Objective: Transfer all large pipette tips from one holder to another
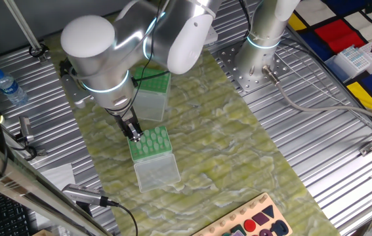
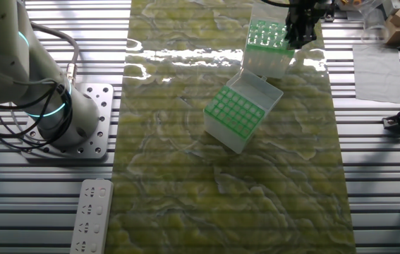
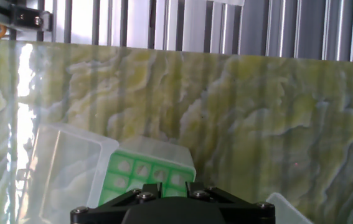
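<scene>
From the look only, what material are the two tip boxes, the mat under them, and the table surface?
Tip boxes: likely plastic, with opaque green grid tops, milky translucent bodies and open lids you partly see through. Mat: probably vinyl or coated sheet, with a printed yellow-green marble pattern and glossy glare in the other fixed view. Table: looks like metal, probably aluminium, silver-grey slotted ribs with a dull shine.

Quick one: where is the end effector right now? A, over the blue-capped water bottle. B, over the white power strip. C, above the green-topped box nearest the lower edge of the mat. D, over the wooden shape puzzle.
C: the end effector hangs at the corner of the green-topped box, far from the other items.
</scene>
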Available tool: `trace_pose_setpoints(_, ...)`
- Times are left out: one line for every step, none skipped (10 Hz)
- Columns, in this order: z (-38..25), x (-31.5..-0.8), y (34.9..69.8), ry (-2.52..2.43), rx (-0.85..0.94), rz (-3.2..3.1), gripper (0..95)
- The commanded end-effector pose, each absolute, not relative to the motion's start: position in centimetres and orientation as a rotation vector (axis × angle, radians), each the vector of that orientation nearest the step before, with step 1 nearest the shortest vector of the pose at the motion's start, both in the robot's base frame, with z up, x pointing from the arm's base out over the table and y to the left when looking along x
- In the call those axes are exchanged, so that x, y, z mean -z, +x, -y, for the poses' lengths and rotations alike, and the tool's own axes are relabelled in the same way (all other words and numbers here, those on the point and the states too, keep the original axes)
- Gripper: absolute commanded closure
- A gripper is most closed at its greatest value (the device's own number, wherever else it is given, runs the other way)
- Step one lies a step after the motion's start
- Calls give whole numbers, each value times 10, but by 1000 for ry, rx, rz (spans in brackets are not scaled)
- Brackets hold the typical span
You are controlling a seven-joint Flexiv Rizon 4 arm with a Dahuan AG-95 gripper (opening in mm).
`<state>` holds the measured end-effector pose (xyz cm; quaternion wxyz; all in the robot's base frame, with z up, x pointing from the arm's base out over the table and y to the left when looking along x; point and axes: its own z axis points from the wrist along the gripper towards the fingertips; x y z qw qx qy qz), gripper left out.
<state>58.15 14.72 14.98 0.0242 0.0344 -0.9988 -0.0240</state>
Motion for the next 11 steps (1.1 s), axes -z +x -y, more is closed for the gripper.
trace_pose_setpoints(-148, -149, 582, 93, 73, 3089, 950)
trace_pose_setpoints(-148, -149, 582, 87, 73, 3089, 950)
trace_pose_setpoints(-148, -151, 582, 85, 72, 3084, 950)
trace_pose_setpoints(-149, -152, 582, 87, 73, 3083, 950)
trace_pose_setpoints(-149, -156, 582, 97, 72, 3081, 950)
trace_pose_setpoints(-150, -164, 582, 112, 69, 3079, 950)
trace_pose_setpoints(-152, -172, 582, 123, 67, 3077, 950)
trace_pose_setpoints(-154, -185, 583, 144, 66, 3068, 950)
trace_pose_setpoints(-156, -196, 583, 158, 61, 3058, 950)
trace_pose_setpoints(-158, -212, 584, 185, 62, 3046, 950)
trace_pose_setpoints(-157, -228, 585, 223, 62, 3029, 950)
